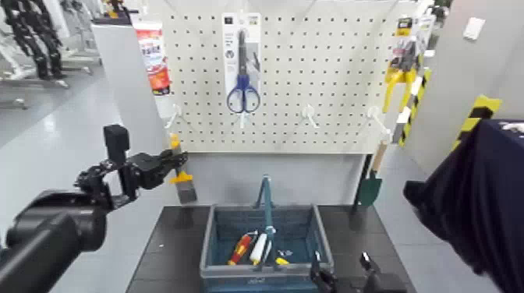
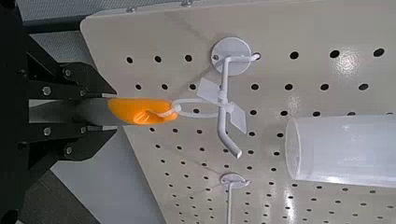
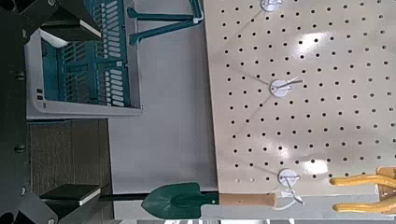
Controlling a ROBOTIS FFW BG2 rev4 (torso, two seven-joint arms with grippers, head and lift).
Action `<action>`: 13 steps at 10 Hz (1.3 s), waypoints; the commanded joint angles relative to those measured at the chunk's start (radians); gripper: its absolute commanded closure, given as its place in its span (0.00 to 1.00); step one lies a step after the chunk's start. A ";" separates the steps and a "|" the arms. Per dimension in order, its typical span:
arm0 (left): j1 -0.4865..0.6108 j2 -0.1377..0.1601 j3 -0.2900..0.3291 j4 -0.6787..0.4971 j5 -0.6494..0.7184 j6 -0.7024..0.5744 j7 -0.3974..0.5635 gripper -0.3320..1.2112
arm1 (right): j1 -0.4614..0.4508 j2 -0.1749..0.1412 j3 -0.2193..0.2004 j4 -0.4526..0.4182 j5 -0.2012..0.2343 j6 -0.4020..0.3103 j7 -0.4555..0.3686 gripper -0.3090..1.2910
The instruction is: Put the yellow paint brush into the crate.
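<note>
The yellow paint brush (image 1: 182,178) hangs upright at the lower left edge of the pegboard, grey bristles down. My left gripper (image 1: 176,162) is shut on its handle. In the left wrist view the brush's yellow tip (image 2: 140,110) sticks out between my fingers (image 2: 70,89) and hangs from a white peg hook (image 2: 222,112) by a thin white loop. The dark blue-green crate (image 1: 209,248) stands on the table below the board, its upright handle bar (image 1: 267,201) in the middle. My right gripper (image 1: 340,274) is open and empty by the crate's front right corner. The crate also shows in the right wrist view (image 3: 84,70).
A red-and-yellow screwdriver (image 1: 240,249) and other tools lie in the crate. A green trowel (image 1: 370,187) hangs at the board's right, also in the right wrist view (image 3: 187,199). Blue scissors (image 1: 243,74) and yellow pliers (image 1: 401,74) hang higher. A person's dark sleeve (image 1: 476,202) is at the right.
</note>
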State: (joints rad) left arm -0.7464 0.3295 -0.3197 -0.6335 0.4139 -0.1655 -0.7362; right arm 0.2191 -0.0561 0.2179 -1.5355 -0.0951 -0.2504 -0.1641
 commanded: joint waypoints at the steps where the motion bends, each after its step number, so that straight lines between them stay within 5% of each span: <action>1: 0.015 -0.003 0.010 -0.029 0.000 -0.003 -0.006 1.00 | 0.000 -0.001 -0.003 0.000 0.000 -0.003 0.000 0.28; 13: 0.309 0.005 0.200 -0.666 -0.018 0.261 0.014 1.00 | 0.009 -0.001 -0.009 0.000 -0.002 0.007 0.000 0.29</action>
State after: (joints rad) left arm -0.4484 0.3360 -0.1274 -1.2743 0.3956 0.0845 -0.7208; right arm 0.2283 -0.0568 0.2086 -1.5355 -0.0962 -0.2457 -0.1641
